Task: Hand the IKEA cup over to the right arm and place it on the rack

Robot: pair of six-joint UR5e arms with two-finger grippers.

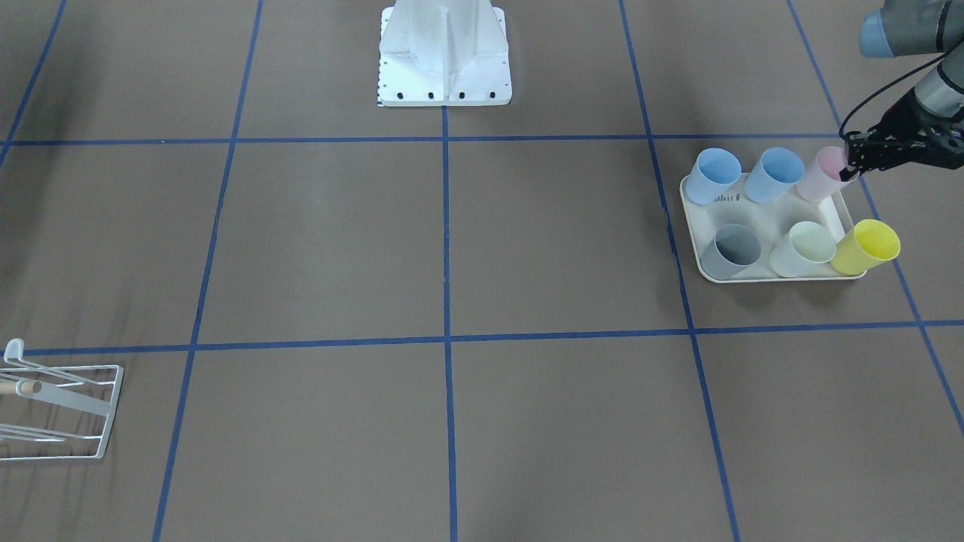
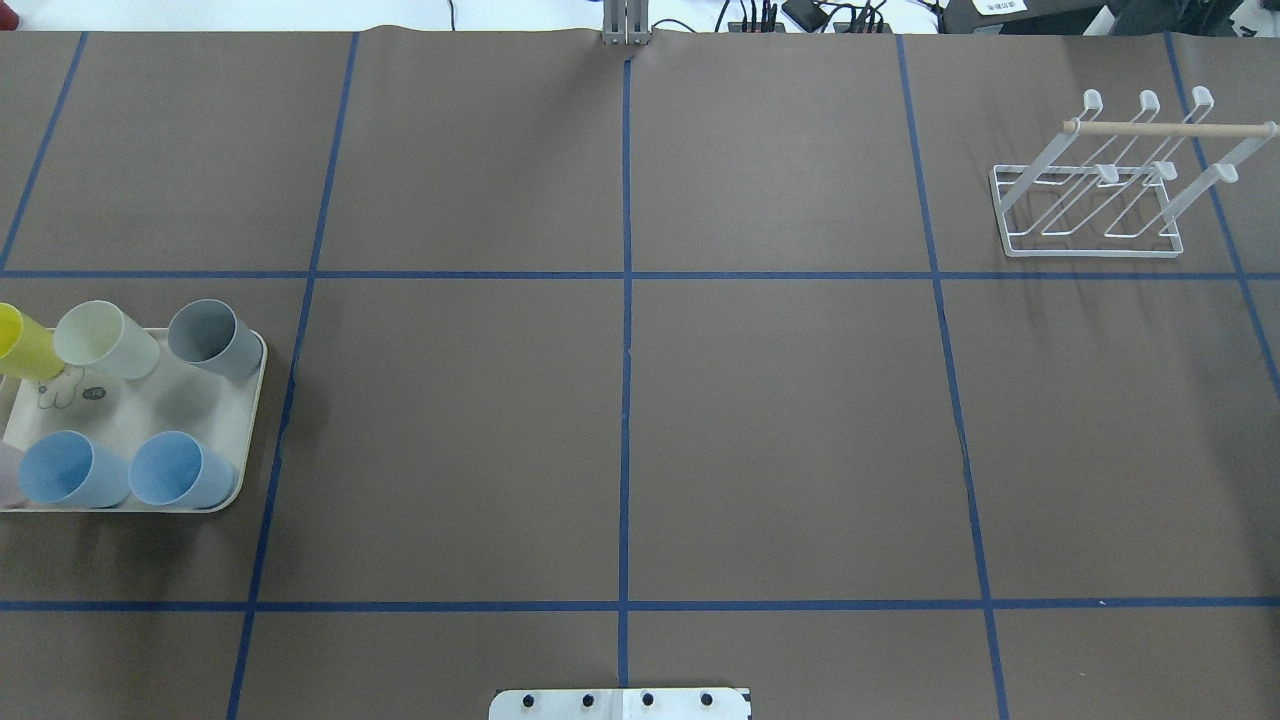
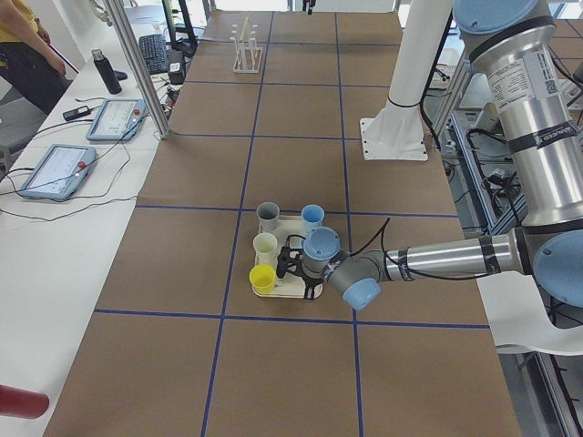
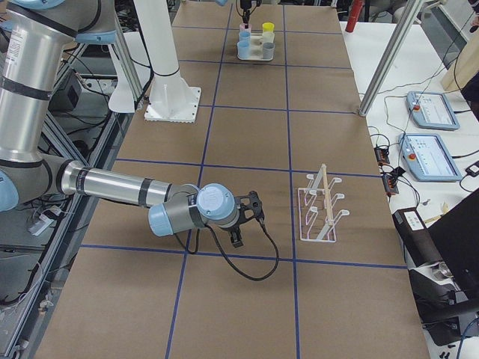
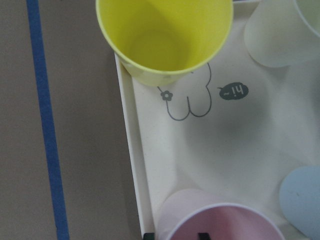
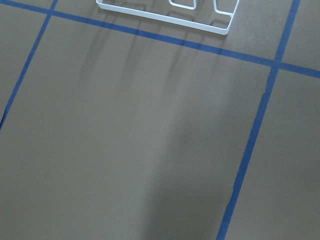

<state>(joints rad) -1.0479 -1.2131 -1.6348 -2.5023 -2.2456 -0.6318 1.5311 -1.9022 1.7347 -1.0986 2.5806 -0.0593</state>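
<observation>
Several plastic cups stand on a cream rabbit-print tray (image 1: pixel 768 214). Among them are two blue ones, a grey one (image 1: pixel 732 250), a pale green one and a yellow one (image 1: pixel 866 247). My left gripper (image 1: pixel 853 159) is at the rim of the pink cup (image 1: pixel 825 175). In the left wrist view one fingertip (image 5: pixel 148 234) is just outside the pink cup (image 5: pixel 220 222) and the other is inside it, with a gap between them. The white wire rack (image 2: pixel 1095 215) stands far off at the table's other end. My right gripper (image 4: pixel 243 217) hovers near the rack (image 4: pixel 318 213); it is open.
The robot's white base (image 1: pixel 444 56) stands at the middle of the table's robot-side edge. Blue tape lines divide the brown table. Tablets and cables lie on a side bench (image 3: pixel 55 168), where a person stands at the far corner.
</observation>
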